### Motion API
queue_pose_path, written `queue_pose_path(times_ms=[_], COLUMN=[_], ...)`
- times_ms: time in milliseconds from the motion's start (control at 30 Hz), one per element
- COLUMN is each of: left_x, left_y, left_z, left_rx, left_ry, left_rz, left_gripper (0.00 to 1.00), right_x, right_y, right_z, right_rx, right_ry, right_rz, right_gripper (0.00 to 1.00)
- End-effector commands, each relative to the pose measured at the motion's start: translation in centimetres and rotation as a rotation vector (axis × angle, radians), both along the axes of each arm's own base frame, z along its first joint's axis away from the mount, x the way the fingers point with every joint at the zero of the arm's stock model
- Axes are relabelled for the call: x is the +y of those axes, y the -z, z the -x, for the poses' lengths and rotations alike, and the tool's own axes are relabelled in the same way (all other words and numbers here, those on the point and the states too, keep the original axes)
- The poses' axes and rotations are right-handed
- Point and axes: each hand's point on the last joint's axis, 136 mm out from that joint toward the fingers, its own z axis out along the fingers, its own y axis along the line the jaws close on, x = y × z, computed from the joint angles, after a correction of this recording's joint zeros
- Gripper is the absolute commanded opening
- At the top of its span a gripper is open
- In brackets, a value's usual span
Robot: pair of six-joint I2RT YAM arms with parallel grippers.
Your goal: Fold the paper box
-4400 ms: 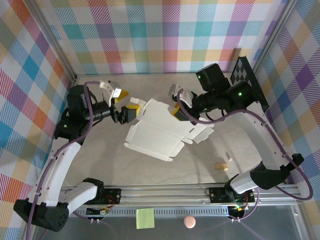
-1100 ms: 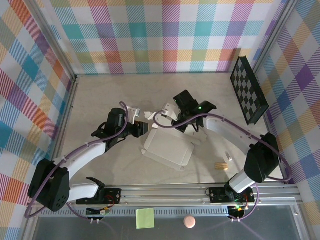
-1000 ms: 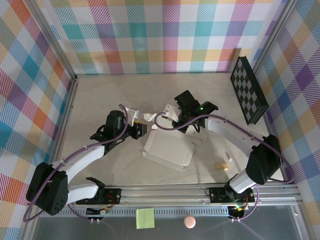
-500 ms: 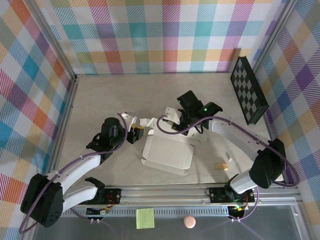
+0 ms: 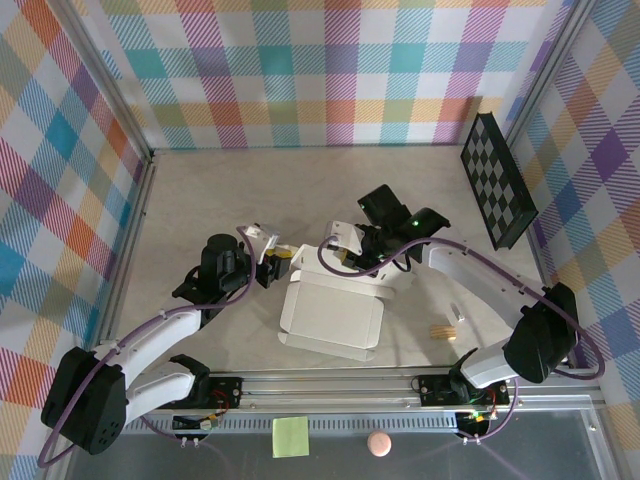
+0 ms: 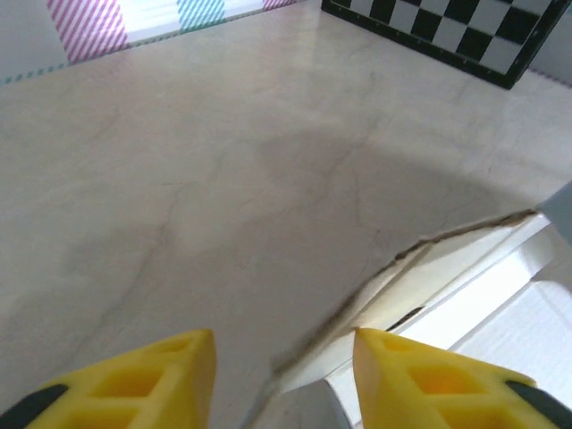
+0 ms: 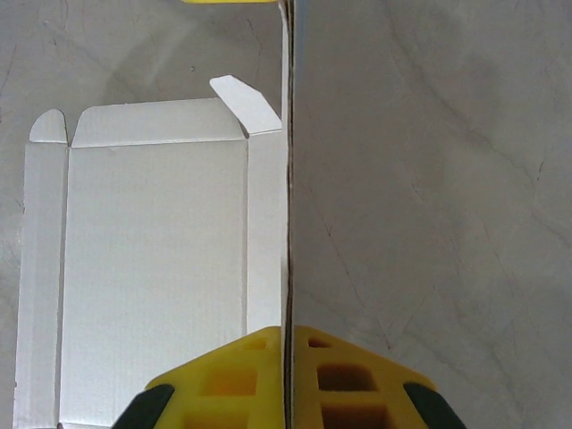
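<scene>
The paper box [image 5: 335, 320] lies as a white creased sheet on the table between the two arms, flaps spread. My right gripper [image 5: 352, 268] is at its far edge. In the right wrist view the yellow fingers [image 7: 250, 375] of the right gripper [image 7: 288, 338] are shut on a thin upright panel seen edge-on, with the flat paper box [image 7: 152, 268] to the left. My left gripper [image 5: 283, 262] sits at the box's far left corner. In its wrist view the left gripper [image 6: 284, 344] is open, and a grey flap corner of the paper box [image 6: 500, 295] lies between the jaws.
A black checkerboard panel [image 5: 497, 180] leans on the right wall, also in the left wrist view as the checkerboard panel [image 6: 447, 31]. A small wooden block [image 5: 442, 331] lies right of the box. A metal rail [image 5: 330, 385] runs along the near edge, with a sticky note [image 5: 290, 436] and a pink ball [image 5: 378, 443] beyond.
The box has slid toward the near edge and turned squarer to the rail. Both grippers followed it nearer; the left jaws narrowed.
</scene>
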Motion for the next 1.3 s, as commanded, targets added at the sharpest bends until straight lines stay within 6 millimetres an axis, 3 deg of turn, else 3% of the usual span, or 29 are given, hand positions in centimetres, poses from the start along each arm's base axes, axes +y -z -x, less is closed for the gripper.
queue_pose_path(times_ms=[0,200,533,833,1267], left_x=[-0.8,-1.8,-3.2,-4.1,-5.2], left_y=[-0.9,-0.8,0.7,3.8,8.2], left_z=[0.4,0.9,-0.5,-2.5,-2.2], left_rx=[-0.035,-0.006,0.085,0.166,0.278], left_ry=[0.058,0.116,0.102,0.049,0.073], left_rz=[0.033,0.063,0.123,0.128,0.112], left_gripper=[0.35,0.14,0.11,0.15,0.16], right_x=[0.3,0.6,1.3,2.1,1.7], right_y=[-0.7,-0.1,1.4,3.2,6.6], right_z=[0.3,-1.0,-4.6,-6.2,-5.7], right_rx=[0.014,0.045,0.043,0.018,0.013], right_ry=[-0.001,0.091,0.264,0.295,0.266], right_rz=[-0.033,-0.025,-0.009,0.024,0.117], right_gripper=[0.0,0.0,0.0,0.0,0.0])
